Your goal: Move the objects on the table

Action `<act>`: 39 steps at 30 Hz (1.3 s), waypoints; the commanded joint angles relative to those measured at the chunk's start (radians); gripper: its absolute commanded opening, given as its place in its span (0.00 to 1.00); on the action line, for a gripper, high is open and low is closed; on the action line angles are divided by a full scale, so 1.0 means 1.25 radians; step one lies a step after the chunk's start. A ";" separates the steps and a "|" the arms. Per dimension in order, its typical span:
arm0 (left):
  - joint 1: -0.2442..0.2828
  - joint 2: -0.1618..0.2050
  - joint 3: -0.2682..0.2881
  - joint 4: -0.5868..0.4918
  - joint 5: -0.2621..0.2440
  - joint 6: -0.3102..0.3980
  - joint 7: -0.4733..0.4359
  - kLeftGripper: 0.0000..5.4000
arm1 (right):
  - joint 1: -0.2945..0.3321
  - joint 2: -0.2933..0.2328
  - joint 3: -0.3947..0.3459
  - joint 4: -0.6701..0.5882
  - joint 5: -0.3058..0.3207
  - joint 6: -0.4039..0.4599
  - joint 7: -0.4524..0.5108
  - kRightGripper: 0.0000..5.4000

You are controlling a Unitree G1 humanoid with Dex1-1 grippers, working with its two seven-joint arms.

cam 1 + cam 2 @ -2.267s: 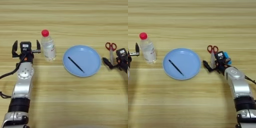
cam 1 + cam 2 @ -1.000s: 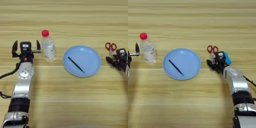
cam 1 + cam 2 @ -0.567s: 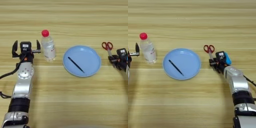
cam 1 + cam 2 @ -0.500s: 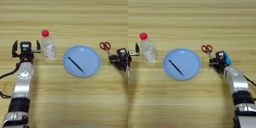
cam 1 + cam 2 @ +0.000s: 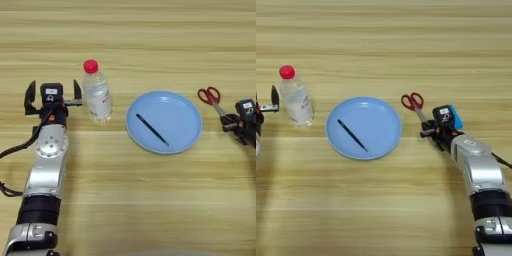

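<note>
1 plate (image 5: 190, 122), 1 pen (image 5: 152, 130), 1 bottle (image 5: 97, 92), 1 scissors (image 5: 414, 104)

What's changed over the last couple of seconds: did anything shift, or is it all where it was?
The right gripper has slid the scissors left toward the plate; their blades now meet its fingers. The blue block stayed beside the wrist. The bottle, the pen on the plate and the open left gripper have not moved.

Bare surface (image 5: 150, 50) runs wide along the far edge and the near edge. Across the middle stand the bottle (image 5: 96, 93), the plate (image 5: 175, 107) and the scissors (image 5: 415, 104), with narrow gaps between.
</note>
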 commanded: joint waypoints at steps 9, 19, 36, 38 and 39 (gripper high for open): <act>-0.010 -0.006 -0.007 -0.004 0.013 0.011 0.009 1.00 | 0.140 0.008 0.029 -0.150 0.023 0.144 0.008 0.13; -0.011 -0.005 -0.008 -0.003 0.013 0.012 0.011 1.00 | 0.178 0.016 0.063 -0.228 0.036 0.160 0.010 0.13; -0.012 -0.006 -0.005 0.002 0.017 0.008 0.010 1.00 | 0.143 0.013 0.025 -0.268 0.014 0.025 -0.027 0.49; -0.012 -0.006 -0.005 0.002 0.017 0.008 0.009 1.00 | 0.137 0.010 0.022 -0.270 0.006 0.008 -0.033 0.53; -0.012 -0.006 -0.005 0.002 0.017 0.008 0.009 1.00 | 0.132 0.009 0.023 -0.271 0.001 -0.004 -0.035 0.56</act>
